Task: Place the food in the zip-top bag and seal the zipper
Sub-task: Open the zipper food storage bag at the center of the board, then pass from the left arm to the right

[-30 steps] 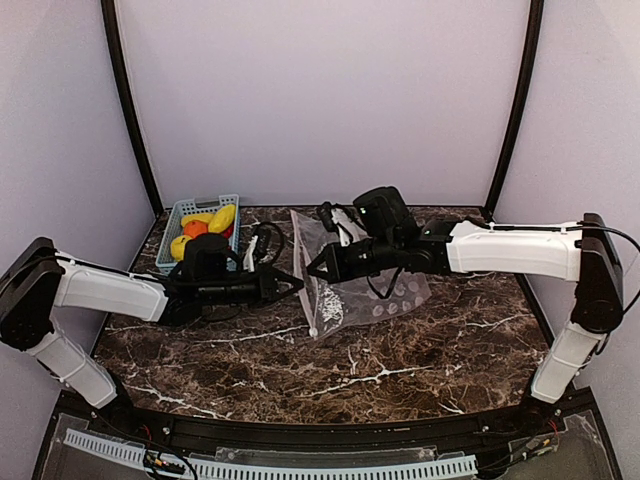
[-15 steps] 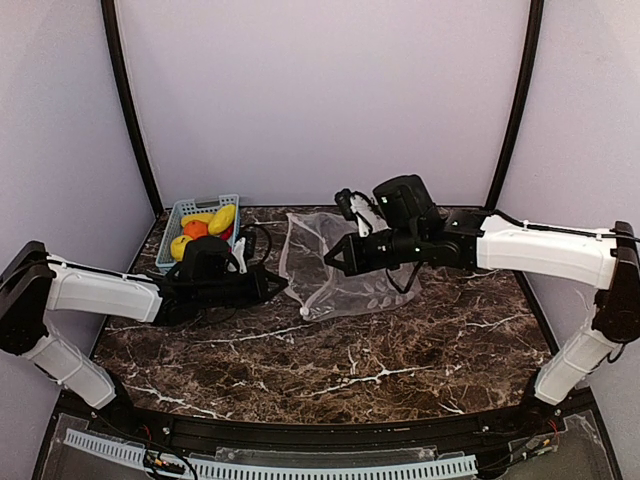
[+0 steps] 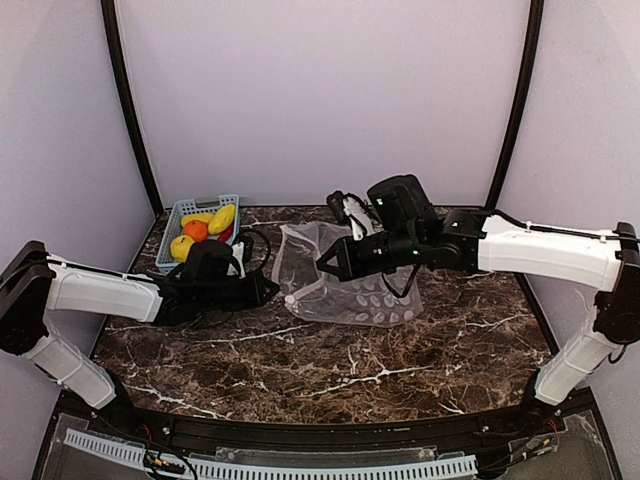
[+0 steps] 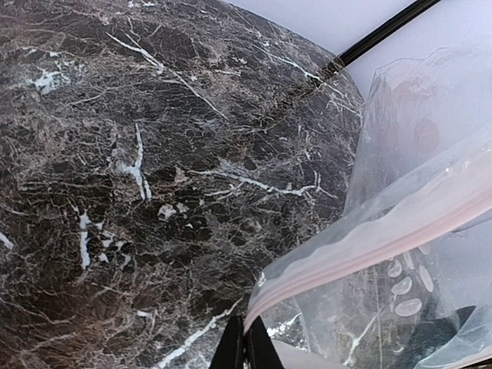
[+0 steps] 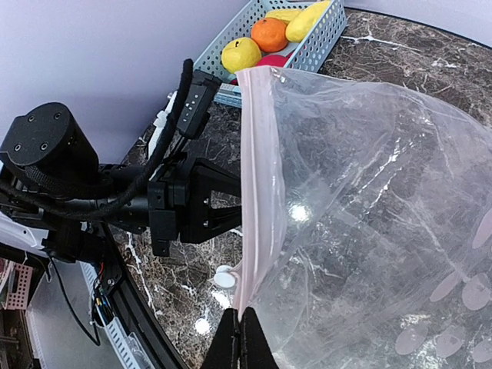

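Note:
The clear, dotted zip-top bag [image 3: 365, 296] lies spread on the marble table between both arms. My left gripper [image 4: 246, 350] is shut on the bag's mouth edge, right at the pale pink zipper [image 4: 384, 231]; in the top view it [image 3: 272, 290] sits at the bag's left side. My right gripper [image 5: 241, 342] is shut on the same pink zipper [image 5: 257, 177], farther from the white slider [image 5: 224, 278] than my left one, and is at the bag's upper edge in the top view [image 3: 322, 266]. The food [image 3: 195, 229], yellow pieces, an orange ball and a red piece, lies in the basket. Nothing shows inside the bag.
The blue-grey slatted basket [image 3: 172, 232] stands at the back left corner, behind the left arm; it also shows at the top of the right wrist view [image 5: 323, 38]. Black frame posts and pale walls close in the table's back and sides.
The bag's mouth, nearly closed between the grippers a second ago, is now pulled open between them. My left gripper has pulled back to the left and the right arm has shifted right.

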`<state>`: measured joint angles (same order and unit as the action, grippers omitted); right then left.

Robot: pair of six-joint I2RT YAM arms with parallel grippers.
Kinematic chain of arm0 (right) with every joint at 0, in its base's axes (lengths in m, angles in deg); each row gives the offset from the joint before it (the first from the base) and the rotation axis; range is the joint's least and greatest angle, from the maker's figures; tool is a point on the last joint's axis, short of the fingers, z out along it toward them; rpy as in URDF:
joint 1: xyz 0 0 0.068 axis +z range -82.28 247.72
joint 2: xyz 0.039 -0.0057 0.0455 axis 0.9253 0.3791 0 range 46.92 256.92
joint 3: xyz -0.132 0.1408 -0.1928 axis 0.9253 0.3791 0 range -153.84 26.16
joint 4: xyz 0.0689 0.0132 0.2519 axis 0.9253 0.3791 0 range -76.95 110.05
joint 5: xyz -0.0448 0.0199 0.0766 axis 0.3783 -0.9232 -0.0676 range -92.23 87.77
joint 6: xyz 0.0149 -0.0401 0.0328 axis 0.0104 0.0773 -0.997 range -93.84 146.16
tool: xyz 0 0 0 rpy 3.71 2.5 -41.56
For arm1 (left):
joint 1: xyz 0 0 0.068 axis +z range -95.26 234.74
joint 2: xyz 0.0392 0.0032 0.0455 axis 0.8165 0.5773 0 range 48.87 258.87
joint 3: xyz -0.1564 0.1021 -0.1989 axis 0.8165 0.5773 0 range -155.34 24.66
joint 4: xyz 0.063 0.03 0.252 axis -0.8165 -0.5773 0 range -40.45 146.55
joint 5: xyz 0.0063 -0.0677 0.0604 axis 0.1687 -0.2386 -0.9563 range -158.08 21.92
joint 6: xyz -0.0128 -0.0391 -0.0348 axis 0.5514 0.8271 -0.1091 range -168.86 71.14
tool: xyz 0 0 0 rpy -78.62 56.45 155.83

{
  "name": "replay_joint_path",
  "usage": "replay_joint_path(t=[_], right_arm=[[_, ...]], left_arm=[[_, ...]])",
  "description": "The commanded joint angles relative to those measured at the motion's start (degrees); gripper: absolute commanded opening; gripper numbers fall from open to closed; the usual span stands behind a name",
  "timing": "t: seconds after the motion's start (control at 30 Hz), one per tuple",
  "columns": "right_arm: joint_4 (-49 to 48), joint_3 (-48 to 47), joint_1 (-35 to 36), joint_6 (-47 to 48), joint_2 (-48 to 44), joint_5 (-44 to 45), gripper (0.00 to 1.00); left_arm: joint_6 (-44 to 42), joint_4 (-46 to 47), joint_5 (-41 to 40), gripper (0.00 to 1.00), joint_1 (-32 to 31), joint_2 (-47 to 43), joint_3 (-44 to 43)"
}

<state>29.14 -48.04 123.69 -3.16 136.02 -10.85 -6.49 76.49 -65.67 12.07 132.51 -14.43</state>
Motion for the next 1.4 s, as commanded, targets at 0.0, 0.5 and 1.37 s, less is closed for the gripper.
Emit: replay_joint_path(t=[0.0, 0.5, 1.37], right_arm=[[0.26, -2.06, 0.64, -0.74, -0.48, 3.52, 0.00], [8.93, -6.14, 0.42, -3.79, 6.14, 12.58, 0.00], [9.49, -8.38, 0.37, -3.25, 8.84, 11.19, 0.00]], left_arm=[[-3.68, -4.05, -3.76, 0.05, -0.30, -0.53, -1.17], [-11.80, -2.95, 8.18, 0.54, -0.34, -4.26, -3.37], [-28.77, -40.81, 4.59, 0.89, 19.52, -9.35, -19.99]])
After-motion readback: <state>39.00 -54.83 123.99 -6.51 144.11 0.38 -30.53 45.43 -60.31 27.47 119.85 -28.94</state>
